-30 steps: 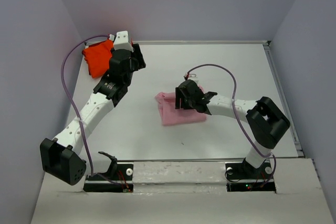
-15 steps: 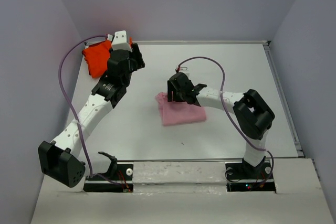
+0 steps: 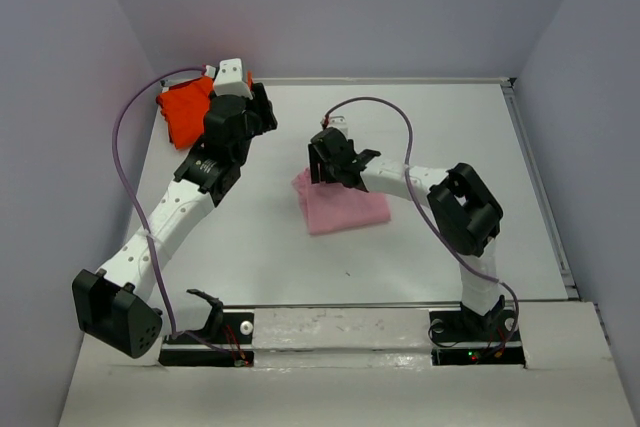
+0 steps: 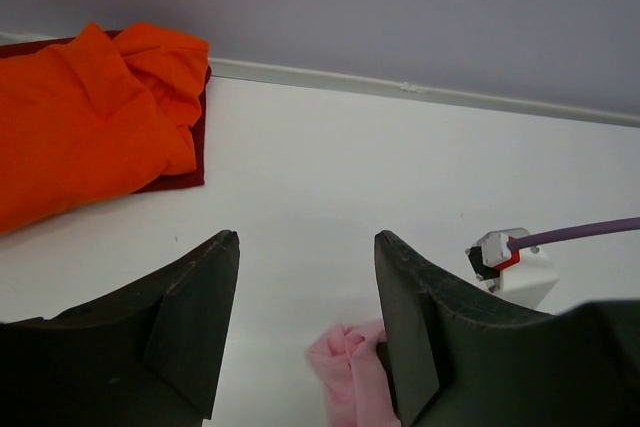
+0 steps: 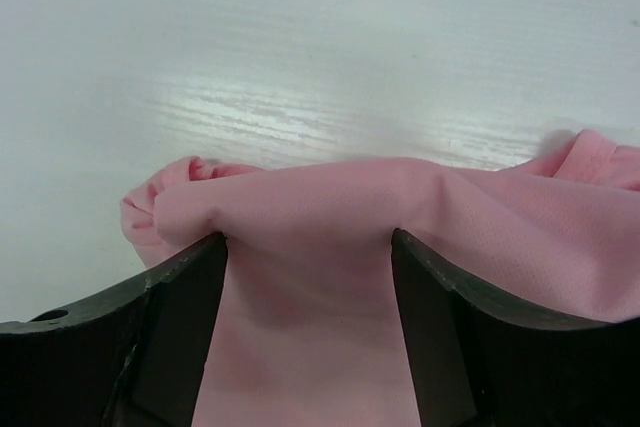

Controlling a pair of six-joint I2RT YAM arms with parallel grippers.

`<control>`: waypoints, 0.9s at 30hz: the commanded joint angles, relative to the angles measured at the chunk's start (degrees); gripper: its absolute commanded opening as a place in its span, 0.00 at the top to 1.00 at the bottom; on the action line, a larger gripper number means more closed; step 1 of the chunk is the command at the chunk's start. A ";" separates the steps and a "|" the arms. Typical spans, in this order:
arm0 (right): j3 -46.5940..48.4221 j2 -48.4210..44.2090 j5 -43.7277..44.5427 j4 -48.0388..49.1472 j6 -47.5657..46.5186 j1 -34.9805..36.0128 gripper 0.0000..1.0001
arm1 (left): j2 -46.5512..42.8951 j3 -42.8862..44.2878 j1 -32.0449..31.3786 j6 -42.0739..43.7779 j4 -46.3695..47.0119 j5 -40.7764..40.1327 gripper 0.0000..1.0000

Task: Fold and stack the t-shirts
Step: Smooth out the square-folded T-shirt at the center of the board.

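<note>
The light pink t-shirt point(image 3: 346, 207) lies folded in the middle of the white table point(image 3: 440, 127). My right gripper point(image 3: 320, 172) is down on its far left edge. In the right wrist view it point(image 5: 309, 237) is open, its fingers point(image 5: 180, 327) wide apart, pink cloth point(image 5: 310, 347) lying between them and a raised fold bulging just ahead. The orange-red t-shirt point(image 3: 186, 112) sits bunched in the far left corner. Just right of it, my left gripper point(image 3: 266, 112) hovers open and empty point(image 4: 307, 242) over bare table, with the orange-red t-shirt point(image 4: 85, 122) up to its left and the pink t-shirt's corner point(image 4: 350, 372) below.
A dark red layer point(image 4: 185, 179) shows under the orange-red t-shirt. Grey walls close the table at the back and both sides, with a raised rim point(image 3: 535, 177) along the right. Purple cables point(image 3: 125, 162) loop off both arms. The right wrist's white camera block point(image 4: 515, 262) is near the left gripper.
My right arm has swung left and farther out across the pink t-shirt, from its right part to its far left edge, jaws staying wide. The left arm has hardly moved.
</note>
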 commanded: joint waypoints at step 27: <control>16.29 7.07 4.75 0.14 -11.73 -4.52 0.27 | -0.52 -0.56 0.36 0.51 3.00 2.37 0.34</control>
